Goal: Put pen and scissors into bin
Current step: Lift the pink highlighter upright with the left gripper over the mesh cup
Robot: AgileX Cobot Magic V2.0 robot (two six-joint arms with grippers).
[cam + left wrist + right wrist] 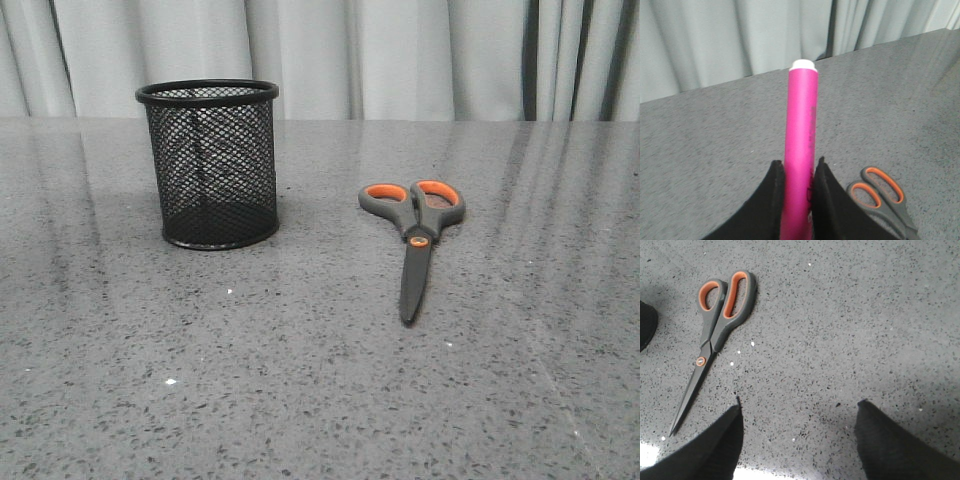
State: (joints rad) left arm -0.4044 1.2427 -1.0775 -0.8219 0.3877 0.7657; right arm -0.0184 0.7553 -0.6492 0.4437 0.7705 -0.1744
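The grey speckled desk point(300, 400) fills most of every view, its polished top carrying faint streaks of reflection, and pale pleated curtains point(400, 60) hang along its far edge. On the left half of the desk stands the bin point(208, 165), upright, a black wire-mesh cylinder with a solid rolled rim and base; through the mesh nothing can be made out inside it. Well apart from it, to the right, the scissors point(412, 245) lie flat on the desk with their blades closed, the orange-lined handles toward the curtains and the dark blade tip toward the robot, an orange dot marking the pivot. Neither arm shows in the front view. In the right wrist view the right gripper point(797, 432) hangs above bare desk with its two black fingers spread wide and nothing between them, the scissors point(712, 335) lying off to one side, clear of the fingers. In the left wrist view the left gripper point(797, 200) is clenched on the pen point(800, 155), its black fingers pressing both sides of the magenta barrel, which juts out beyond the fingertips to a whitish cap end; the pen is held up off the desk, with the scissors' handles point(875, 192) lying on the desk below, near the gripper.
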